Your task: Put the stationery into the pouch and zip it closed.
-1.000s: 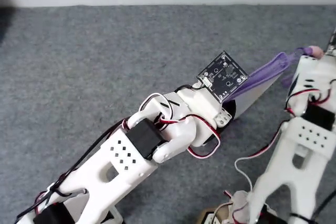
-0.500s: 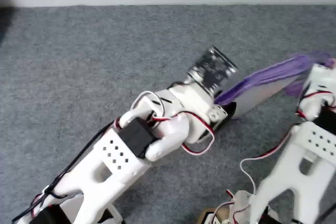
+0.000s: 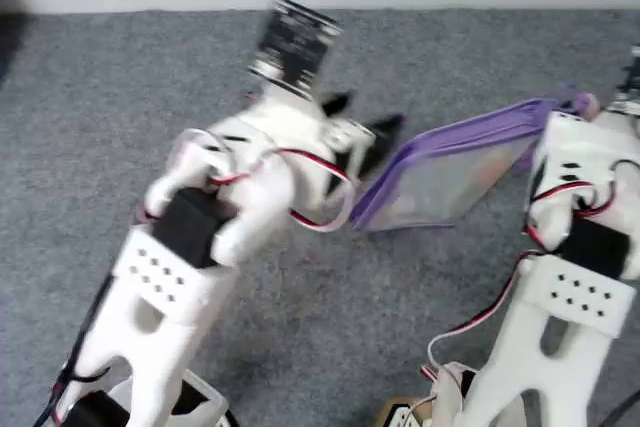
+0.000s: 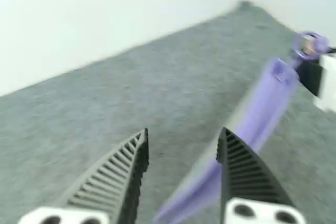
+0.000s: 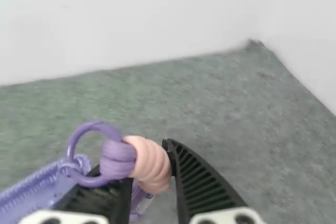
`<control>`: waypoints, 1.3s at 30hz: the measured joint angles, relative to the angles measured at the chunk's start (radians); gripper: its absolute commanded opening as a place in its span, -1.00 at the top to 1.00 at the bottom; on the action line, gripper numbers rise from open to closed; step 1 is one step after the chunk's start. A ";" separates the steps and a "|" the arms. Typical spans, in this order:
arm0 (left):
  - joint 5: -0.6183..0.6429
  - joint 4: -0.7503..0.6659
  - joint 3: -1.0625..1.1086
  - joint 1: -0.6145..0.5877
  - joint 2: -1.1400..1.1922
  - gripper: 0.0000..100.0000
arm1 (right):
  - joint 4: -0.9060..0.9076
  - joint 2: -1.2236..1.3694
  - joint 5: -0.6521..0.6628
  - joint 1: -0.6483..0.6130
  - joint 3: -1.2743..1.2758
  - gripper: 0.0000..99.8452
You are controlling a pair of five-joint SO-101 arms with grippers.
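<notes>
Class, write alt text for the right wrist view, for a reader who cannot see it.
The right gripper pinches the zip pull, a pink and purple knotted charm on a purple ring, and the purple zipper edge of the pouch runs off beside it. Behind lie a grey felt-covered table and a white wall.

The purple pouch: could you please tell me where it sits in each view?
High view: pouch spans the gap between the two arms, right of centre.
Left wrist view: its zip edge runs just past the open left gripper.
Right wrist view: its zip end lies beside the right gripper, shut on the pull charm.
Shared landmark: the pull charm's purple ring.
</notes>
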 measured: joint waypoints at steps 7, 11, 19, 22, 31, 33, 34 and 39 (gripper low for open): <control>0.040 0.153 -0.089 -0.213 -0.074 0.58 | 0.000 -0.009 -0.028 -0.222 0.000 0.99; 0.040 0.164 -0.064 -0.293 -0.173 0.58 | 0.000 -0.008 -0.037 -0.364 0.000 0.99; 0.049 0.166 0.098 -0.377 -0.384 0.58 | 0.000 0.049 -0.043 -0.572 0.038 0.99; 0.051 0.166 0.149 -0.427 -0.450 0.63 | 0.000 0.058 -0.043 -0.631 0.078 0.99; 0.054 0.166 0.331 -0.470 -0.601 0.67 | -0.008 0.058 -0.041 -0.793 0.222 0.83; 0.054 0.166 0.353 -0.468 -0.623 0.67 | -0.005 0.058 -0.043 -0.796 0.227 0.66; 0.054 0.166 0.362 -0.466 -0.634 0.67 | 0.008 0.055 -0.043 -0.796 0.227 0.60; 0.054 0.166 0.371 -0.466 -0.660 0.67 | 0.107 0.061 -0.043 -0.789 0.236 0.64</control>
